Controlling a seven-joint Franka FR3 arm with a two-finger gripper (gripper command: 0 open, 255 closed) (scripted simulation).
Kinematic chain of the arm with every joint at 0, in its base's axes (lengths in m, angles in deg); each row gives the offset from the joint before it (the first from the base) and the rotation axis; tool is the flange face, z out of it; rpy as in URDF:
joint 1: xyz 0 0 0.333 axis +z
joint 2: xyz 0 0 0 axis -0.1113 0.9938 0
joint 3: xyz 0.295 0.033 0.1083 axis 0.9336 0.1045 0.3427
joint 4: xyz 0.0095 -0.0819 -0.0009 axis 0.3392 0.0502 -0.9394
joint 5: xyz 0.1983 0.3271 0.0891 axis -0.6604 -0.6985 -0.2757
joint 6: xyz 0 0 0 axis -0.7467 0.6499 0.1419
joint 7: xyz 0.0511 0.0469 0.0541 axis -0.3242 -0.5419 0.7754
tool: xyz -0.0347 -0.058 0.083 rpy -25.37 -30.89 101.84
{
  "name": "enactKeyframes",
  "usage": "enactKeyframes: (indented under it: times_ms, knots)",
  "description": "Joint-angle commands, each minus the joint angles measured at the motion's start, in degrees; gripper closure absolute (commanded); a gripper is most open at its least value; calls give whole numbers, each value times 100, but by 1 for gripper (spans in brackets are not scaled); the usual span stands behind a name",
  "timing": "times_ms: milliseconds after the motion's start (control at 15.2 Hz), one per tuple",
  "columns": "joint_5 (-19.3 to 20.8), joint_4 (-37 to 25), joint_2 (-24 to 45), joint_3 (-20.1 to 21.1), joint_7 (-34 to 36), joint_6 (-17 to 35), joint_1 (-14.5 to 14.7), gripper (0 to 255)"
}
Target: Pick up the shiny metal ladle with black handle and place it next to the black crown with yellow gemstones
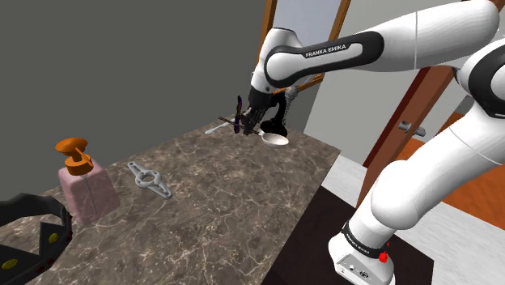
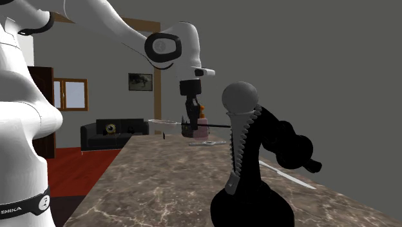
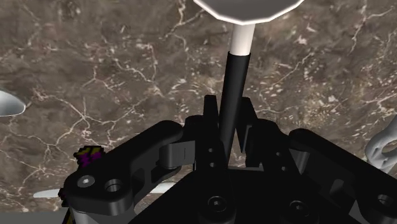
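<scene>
You have the ladle (image 1: 276, 139) clamped by its black handle in the gripper (image 1: 249, 123), lifted over the worktop's (image 1: 243, 210) far corner. Left to do: carry it beside the crown (image 1: 28, 235) at the opposite end, then release.

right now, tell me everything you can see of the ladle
The ladle has a slim black handle, a short pale neck and a rounded pale grey bowl, plainly drawn rather than shiny. The hand is shut on the handle partway along, so the bowl sticks out beyond it. It lies roughly level and appears lifted off the brown marbled table, near its far end in the shoulder view. Nothing else seems to touch it.
</scene>
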Motion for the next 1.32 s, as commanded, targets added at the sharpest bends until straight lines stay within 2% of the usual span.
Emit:
enactKeyframes:
  times_ms: [0,990,1254]
  knots:
    - [8,-111,-46,4,28,-157,2,255]
    - [70,-1096,-219,-38,135,-1312,-21,255]
    - [23,-1144,-178,348,703,-1252,187,255]
